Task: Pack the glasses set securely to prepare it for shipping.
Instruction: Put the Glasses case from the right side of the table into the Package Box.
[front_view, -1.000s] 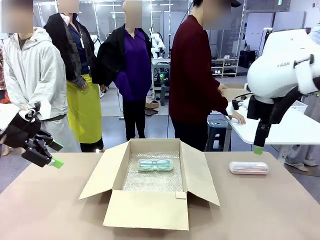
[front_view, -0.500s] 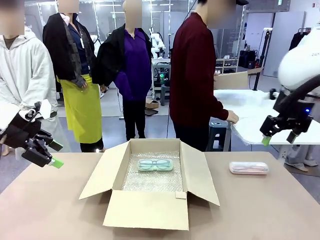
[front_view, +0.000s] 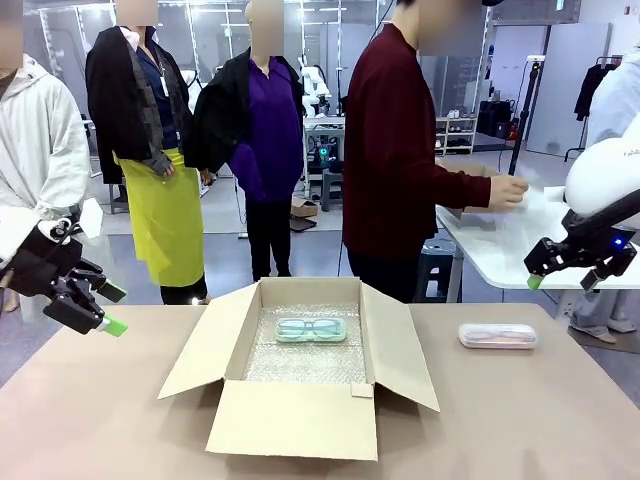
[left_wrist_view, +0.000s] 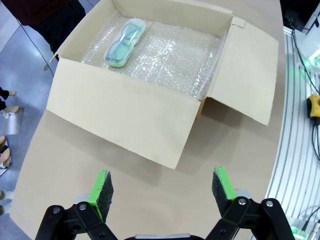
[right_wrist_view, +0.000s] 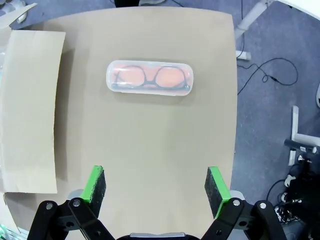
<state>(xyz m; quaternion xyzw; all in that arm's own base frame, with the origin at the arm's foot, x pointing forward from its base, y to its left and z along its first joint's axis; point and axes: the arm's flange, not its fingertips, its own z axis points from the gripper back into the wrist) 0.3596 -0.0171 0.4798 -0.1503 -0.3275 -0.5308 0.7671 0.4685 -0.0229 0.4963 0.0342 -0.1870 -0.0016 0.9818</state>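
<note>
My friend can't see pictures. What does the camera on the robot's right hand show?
A pale pink glasses case with dark-framed glasses inside lies flat on the brown table, and the open right gripper looks down on it without touching. A cardboard box flap lies at the picture's left.

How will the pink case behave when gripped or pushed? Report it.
The pink case looks like a hard plastic shell, so it probably stays stiff. Its smooth rounded surface may slip under an off-centre grip. Lying flat and low on the table, it would likely slide or spin, not tip.
</note>
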